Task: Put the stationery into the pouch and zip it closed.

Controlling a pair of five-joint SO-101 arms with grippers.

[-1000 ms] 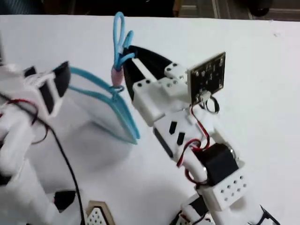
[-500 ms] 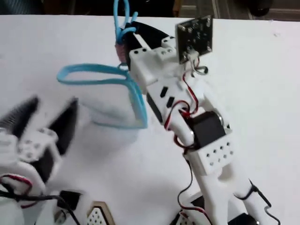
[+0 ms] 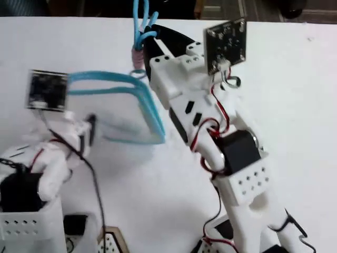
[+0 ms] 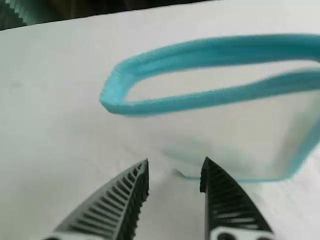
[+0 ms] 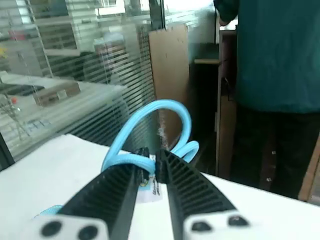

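pouch (image 3: 105,77) mouth gapes, long axis 9–3 o'clock
left fingers (image 4: 122,200) released at its 8 o'clock; right fingers (image 5: 190,190) clenched on zip cord (image 5: 167,103)

My right arm stretches forward over the surface (image 3: 295,105), the right pincer (image 5: 152,156) clamped tight on a blue cord (image 5: 170,104). My left arm sits folded low near the front edge, the left pincer (image 4: 175,164) angled down at the surface with jaws parted.
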